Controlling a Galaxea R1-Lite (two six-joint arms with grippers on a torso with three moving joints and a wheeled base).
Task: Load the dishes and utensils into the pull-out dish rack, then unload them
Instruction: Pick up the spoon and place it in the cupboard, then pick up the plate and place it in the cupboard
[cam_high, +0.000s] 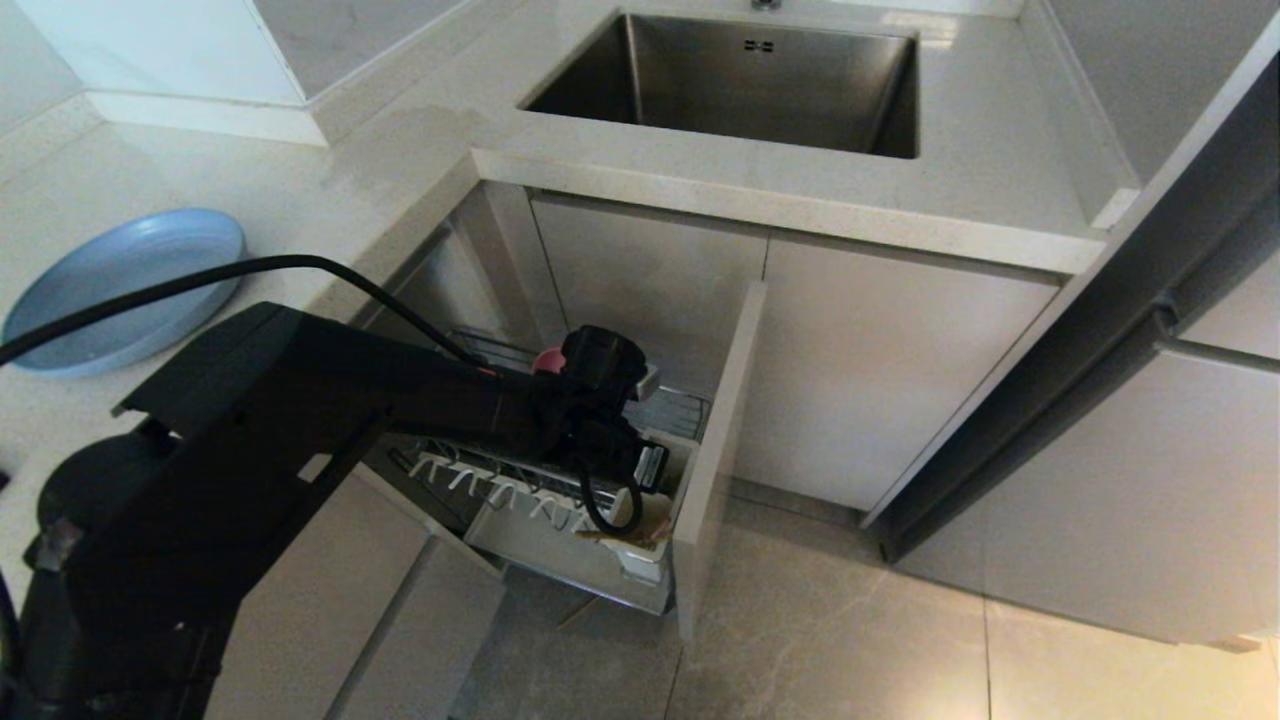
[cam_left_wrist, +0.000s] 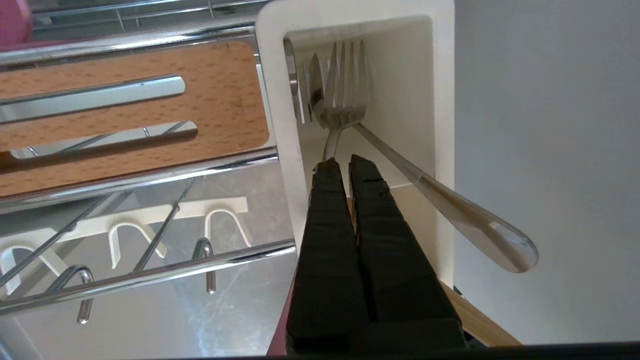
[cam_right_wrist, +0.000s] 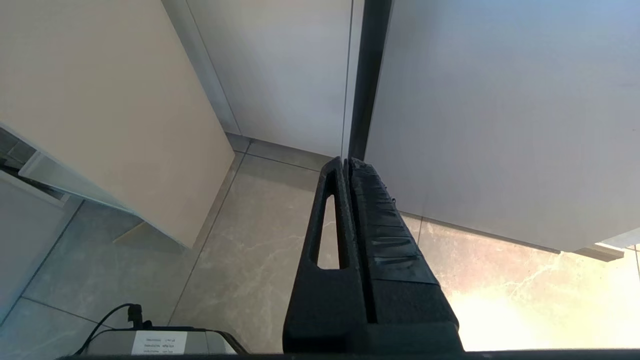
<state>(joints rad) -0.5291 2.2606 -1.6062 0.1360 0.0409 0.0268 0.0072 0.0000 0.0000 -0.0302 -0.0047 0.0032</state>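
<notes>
Left gripper (cam_left_wrist: 345, 162): over the white utensil cup (cam_left_wrist: 445, 100), fingers pressed together, pinching something thin at the tips; which item cannot be told.
Fork (cam_left_wrist: 345, 95): silver, leaning inside the cup, handle sticking out.
Pull-out dish rack (cam_high: 560, 480): drawn out below the counter.
Pink bowl (cam_high: 545, 360): in the rack.
Light-blue plate (cam_high: 120, 285): on the counter.
Right gripper (cam_right_wrist: 347, 162): closed, empty, above the floor.

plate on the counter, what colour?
Light blue. The plate shows best in the head view, lying on the pale counter.
</notes>
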